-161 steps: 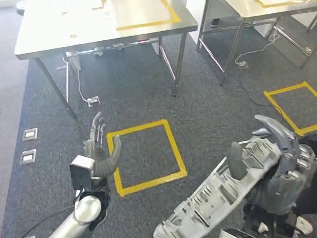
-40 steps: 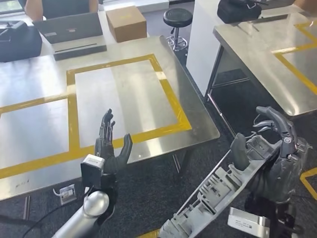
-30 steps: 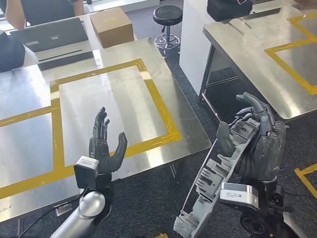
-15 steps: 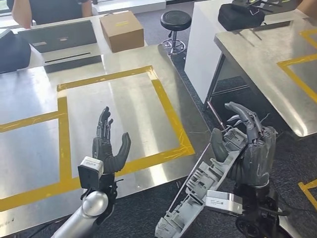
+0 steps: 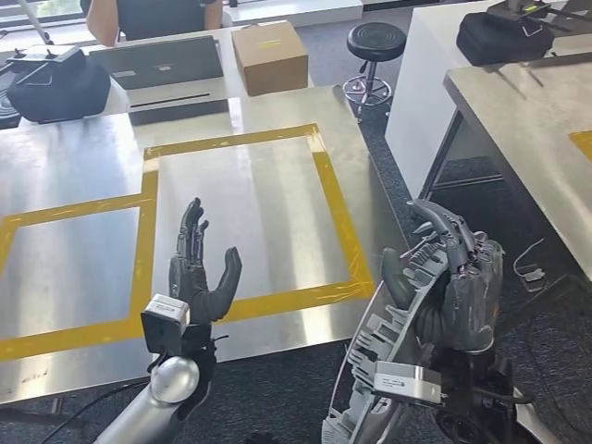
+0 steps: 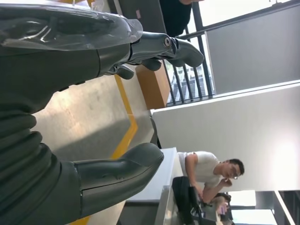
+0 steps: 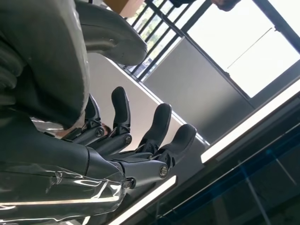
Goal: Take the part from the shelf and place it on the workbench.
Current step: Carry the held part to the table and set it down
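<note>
- Nearest on the right, the right hand (image 5: 453, 296) grips the one grey moulded part (image 5: 391, 342): the thumb lies across its ribbed face and the fingers curl over its upper end. The part hangs tilted in the air just off the near right edge of the workbench (image 5: 91, 268), its lower end pointing down towards the dark carpet; it does not rest on the bench.
- Nearest on the left, the left hand (image 5: 199, 273) is raised above the bench's near edge, upright, fingers straight and apart, thumb spread to the side, holding nothing. The left wrist view shows the same spread, thumb (image 6: 116, 171) well apart from the fingers (image 6: 162, 47).
- On the steel bench top, yellow tape marks two outlined squares side by side: the right square (image 5: 335, 222) lies just ahead of both hands, the left square (image 5: 69, 268) runs off the left edge.
- At the far edge of the bench lie one open laptop (image 5: 167, 65), one brown cardboard box (image 5: 270, 57) to its right, and one black bag (image 5: 59, 88) on the far left.
- Beyond the laptop one person (image 5: 157, 14) sits in a dark top.
- Far right of the box stands one black round stool (image 5: 376, 44) on the floor.
- On the right stands a second steel table (image 5: 516, 120); behind it a white table carries another black bag (image 5: 513, 37).
</note>
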Robot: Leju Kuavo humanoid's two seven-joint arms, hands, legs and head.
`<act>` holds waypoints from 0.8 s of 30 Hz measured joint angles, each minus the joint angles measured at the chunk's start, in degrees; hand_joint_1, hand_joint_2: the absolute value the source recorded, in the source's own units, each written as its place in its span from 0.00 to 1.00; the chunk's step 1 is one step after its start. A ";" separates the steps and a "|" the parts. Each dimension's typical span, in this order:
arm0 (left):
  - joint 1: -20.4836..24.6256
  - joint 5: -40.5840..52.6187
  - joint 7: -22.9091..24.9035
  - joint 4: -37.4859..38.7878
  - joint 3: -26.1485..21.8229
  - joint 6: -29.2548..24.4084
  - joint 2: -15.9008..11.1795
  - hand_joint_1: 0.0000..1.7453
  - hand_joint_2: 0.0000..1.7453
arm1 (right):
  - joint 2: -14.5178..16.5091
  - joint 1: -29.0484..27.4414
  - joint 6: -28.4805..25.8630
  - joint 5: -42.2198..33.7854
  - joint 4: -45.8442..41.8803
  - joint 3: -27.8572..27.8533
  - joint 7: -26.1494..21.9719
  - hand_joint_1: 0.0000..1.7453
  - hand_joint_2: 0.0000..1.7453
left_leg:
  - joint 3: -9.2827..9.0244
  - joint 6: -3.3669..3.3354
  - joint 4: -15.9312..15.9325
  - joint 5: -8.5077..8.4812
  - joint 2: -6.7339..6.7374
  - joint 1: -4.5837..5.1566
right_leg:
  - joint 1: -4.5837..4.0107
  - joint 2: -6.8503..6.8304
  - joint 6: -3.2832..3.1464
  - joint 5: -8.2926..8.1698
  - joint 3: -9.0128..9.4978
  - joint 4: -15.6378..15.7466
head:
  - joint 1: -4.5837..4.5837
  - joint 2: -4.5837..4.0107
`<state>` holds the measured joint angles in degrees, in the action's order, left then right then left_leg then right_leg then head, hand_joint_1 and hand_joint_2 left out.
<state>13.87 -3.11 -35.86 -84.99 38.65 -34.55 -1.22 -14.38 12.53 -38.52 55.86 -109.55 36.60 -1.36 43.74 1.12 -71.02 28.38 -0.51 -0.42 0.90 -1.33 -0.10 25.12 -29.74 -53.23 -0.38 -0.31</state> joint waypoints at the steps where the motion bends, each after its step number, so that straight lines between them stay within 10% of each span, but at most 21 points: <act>1: 0.01 -0.01 -0.01 0.09 0.01 0.03 0.00 0.00 1.00 | 0.00 -0.02 0.00 0.03 0.01 0.01 -0.05 1.00 1.00 | -1.25 -0.08 2.47 -1.58 0.29 0.00 | -0.01 -0.61 0.06 0.14 0.09 -0.04 | -0.22 0.00; 5: 0.36 -0.02 -0.12 0.20 0.03 0.30 0.08 0.00 1.00 | 0.00 -0.04 -0.01 0.12 0.01 0.01 -0.09 1.00 1.00 | -8.66 -1.24 16.36 -6.41 3.38 0.65 | -0.54 -2.52 0.84 1.00 0.65 -0.21 | -0.81 0.00; 9: 0.45 -0.03 -0.20 0.25 0.04 0.37 0.22 0.00 1.00 | 0.00 -0.05 -0.01 0.12 -0.02 -0.01 -0.06 1.00 1.00 | -9.05 -2.30 17.24 -6.39 1.57 0.52 | -0.38 -2.87 2.01 2.34 0.64 -1.04 | -0.31 -0.01; 13: 0.51 0.02 -0.23 0.29 0.11 0.40 0.49 0.00 1.00 | 0.00 -0.22 -0.02 0.11 -0.02 -0.03 -0.03 1.00 1.00 | -9.36 -2.90 17.45 -6.39 -0.46 0.16 | 0.00 0.83 2.85 8.85 -5.72 -14.55 | 1.24 -0.02; 15: 0.45 0.15 -0.20 0.30 0.15 0.39 0.50 0.00 1.00 | 0.00 -0.28 -0.02 0.05 0.01 0.04 0.06 1.00 1.00 | -9.47 -2.92 17.40 -6.33 -1.80 0.14 | 0.11 1.09 3.05 8.92 -7.95 -18.21 | 1.70 -0.01; 19: 0.51 0.50 -0.09 0.29 0.24 0.21 0.63 0.00 1.00 | 0.00 0.48 -0.02 -0.96 0.25 0.12 0.74 1.00 1.00 | -9.74 -2.39 17.02 -6.08 -4.55 0.02 | 0.49 3.79 2.65 1.04 -2.69 -4.99 | 3.12 -0.01; 24: 0.64 0.58 0.04 0.29 0.45 0.43 0.87 0.00 1.00 | 0.02 3.23 0.01 -3.12 1.32 0.67 1.17 1.00 1.00 | -8.52 -0.85 16.39 -6.16 -5.54 -0.05 | 0.58 3.80 1.46 0.40 -0.30 -0.75 | 3.71 0.00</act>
<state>14.51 -2.52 -35.82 -84.70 39.10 -34.12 -0.34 -14.37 15.76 -38.51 52.74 -108.24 37.27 -0.19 35.22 0.27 -54.63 22.22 -6.05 -0.47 1.48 2.47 1.36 25.52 -30.04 -53.97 3.33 -0.31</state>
